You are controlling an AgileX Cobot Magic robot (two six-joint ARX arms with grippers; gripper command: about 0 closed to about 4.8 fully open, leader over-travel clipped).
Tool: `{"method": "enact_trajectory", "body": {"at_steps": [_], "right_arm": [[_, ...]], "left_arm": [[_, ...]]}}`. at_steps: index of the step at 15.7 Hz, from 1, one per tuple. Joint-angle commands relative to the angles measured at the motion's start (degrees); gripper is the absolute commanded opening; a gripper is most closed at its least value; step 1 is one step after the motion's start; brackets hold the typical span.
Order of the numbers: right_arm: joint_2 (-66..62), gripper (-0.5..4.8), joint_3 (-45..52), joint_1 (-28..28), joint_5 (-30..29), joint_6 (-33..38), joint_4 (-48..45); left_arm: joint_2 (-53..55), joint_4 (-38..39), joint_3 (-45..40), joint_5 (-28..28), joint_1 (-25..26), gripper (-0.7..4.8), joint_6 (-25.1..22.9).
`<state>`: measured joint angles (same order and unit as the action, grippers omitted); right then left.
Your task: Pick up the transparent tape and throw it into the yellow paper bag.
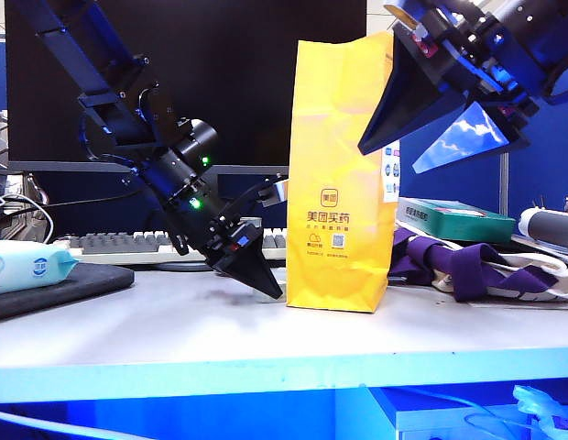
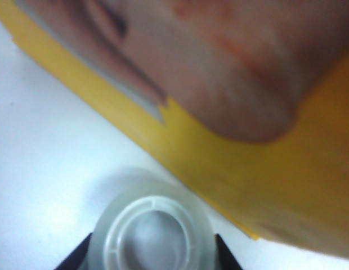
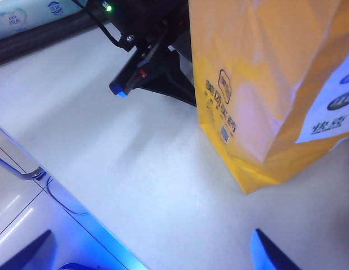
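Tape sits between the two dark fingers of the left tool, one roll only, whitish and translucent, resting flat on the pale surface with its core facing the wrist camera. The fingers stand narrow against its sides, so the left tool appears to be clamped on the transparent tape, though it has not left the surface. This tool is low and angled steeply down, its tips just beside the foot of the yellow paper bag; the roll lies close to the bag, which probably explains the tight approach. One bag stands upright, its open mouth well above the left tool, so a lift is needed before any drop. The right tool hangs high beside the bag's top, its jaws spread wide and empty, likely kept clear. One blue wipes packet lies far off.
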<state>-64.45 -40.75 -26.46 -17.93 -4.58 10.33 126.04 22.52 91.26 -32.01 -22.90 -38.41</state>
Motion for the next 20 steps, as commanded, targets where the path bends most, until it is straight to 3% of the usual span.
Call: {"method": "enact_trajectory", "body": {"at_steps": [1, 7, 11, 15, 18, 19, 20], "right_arm": [[0.1, 4.58, -0.3, 0.0, 0.0, -0.1, -1.0], [0.1, 4.58, -0.3, 0.0, -0.2, 0.1, -0.9], [0.1, 4.58, -0.3, 0.0, -0.2, 0.1, -2.2], [0.2, 4.58, -1.7, 0.0, -0.4, 0.1, -7.1], [0.2, 4.58, -8.2, 0.0, -0.4, 0.0, -6.9], [0.2, 4.58, -11.7, 0.0, -0.4, 0.0, -5.3], [0.2, 4.58, -16.2, 0.0, -0.4, -0.7, -2.4]], "left_arm": [[-0.1, -0.9, 1.3, -0.2, -0.2, 2.01, 3.1], [-1.2, 5.9, 8.2, 9.7, 1.2, 2.02, 3.5], [-9.0, 10.0, 8.3, 13.8, 3.7, 2.09, 4.5], [-19.6, 13.9, 8.4, 13.2, 4.0, 2.1, 4.6], [-27.7, 16.8, 8.5, 9.9, 4.0, 2.1, 5.1], [-30.8, 17.2, 8.5, 7.9, 3.9, 2.11, 5.1], [-33.9, 17.3, 8.6, 1.0, 3.5, 2.1, 5.0]]}}
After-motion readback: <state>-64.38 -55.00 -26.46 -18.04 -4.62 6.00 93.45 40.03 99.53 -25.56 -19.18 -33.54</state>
